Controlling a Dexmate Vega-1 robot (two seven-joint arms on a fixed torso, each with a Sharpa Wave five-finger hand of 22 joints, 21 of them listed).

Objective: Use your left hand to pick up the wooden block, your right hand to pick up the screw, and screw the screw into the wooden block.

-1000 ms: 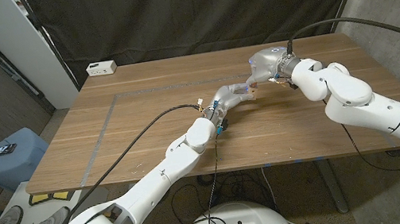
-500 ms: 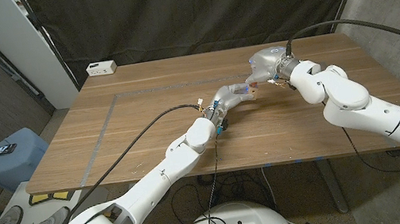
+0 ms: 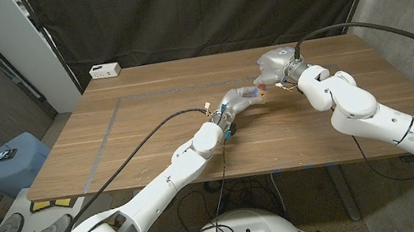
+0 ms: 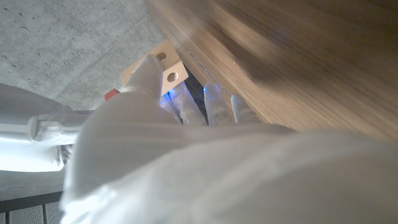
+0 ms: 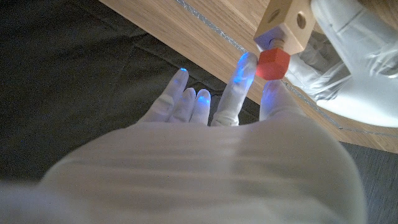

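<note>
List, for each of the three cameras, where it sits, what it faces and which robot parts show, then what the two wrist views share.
Head view: on the robot's head, looking down at the table; both arms, left robot hand, right robot hand.
Left wrist view: behind the left robot hand, facing the wooden block it holds.
Right wrist view: behind the right robot hand, facing the red screw at the block.
Shared: block and screw.

both hands [image 3: 247, 95] [image 3: 272, 66] raised, fingertip to fingertip

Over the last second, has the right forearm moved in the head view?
Yes. The right forearm has swung toward the table's near edge, while the right hand is at the same spot by the block.
</note>
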